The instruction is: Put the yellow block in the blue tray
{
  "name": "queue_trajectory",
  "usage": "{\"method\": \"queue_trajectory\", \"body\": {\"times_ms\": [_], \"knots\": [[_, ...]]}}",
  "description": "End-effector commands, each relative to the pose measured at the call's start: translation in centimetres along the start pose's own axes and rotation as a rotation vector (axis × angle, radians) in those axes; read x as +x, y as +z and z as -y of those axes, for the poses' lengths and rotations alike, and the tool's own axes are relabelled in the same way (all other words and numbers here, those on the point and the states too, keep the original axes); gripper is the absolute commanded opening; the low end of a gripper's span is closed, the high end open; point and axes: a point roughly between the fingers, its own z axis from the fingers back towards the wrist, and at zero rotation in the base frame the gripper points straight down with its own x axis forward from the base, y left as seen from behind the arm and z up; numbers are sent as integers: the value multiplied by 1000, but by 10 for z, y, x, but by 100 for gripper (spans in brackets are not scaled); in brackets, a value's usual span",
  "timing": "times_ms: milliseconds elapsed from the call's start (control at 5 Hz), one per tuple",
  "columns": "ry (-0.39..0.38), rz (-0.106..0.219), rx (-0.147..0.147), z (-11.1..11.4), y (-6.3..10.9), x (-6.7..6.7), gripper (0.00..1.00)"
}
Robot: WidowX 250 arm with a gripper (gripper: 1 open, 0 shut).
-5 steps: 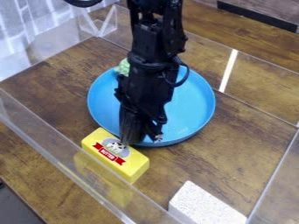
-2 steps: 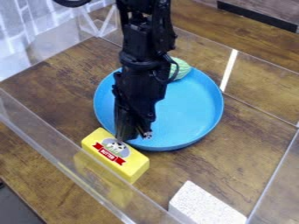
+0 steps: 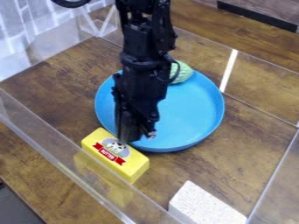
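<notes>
The yellow block (image 3: 114, 156), with a cow face and a red banner on top, lies on the wooden table just in front of the blue tray's (image 3: 198, 122) front-left rim. My gripper (image 3: 132, 136) points straight down, its tips low over that rim right behind the block. The dark fingers blend together, so their gap is unclear. Nothing shows between them. The arm hides the middle of the tray.
A green bumpy lump (image 3: 177, 70) sits at the tray's far side, right of the arm. A white-grey speckled block (image 3: 205, 203) lies at the front right. Clear plastic walls (image 3: 47, 131) run along the left and front of the table.
The arm leaned slightly left and the tray shifted a little right. The green lump, seen left of the arm a second ago, now shows on its right. The yellow block stayed put.
</notes>
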Motion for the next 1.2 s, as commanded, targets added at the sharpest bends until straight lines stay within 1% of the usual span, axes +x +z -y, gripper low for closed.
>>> {"method": "queue_trajectory", "body": {"times_ms": [0, 200, 400, 600, 1000], "knots": [[33, 29, 1, 12, -11, 6, 100], [56, 26, 3, 10, -15, 2, 0], [84, 17, 9, 5, -15, 0, 0], [168, 15, 6, 0, -15, -3, 0], [250, 8, 7, -24, -8, -7, 0]]}}
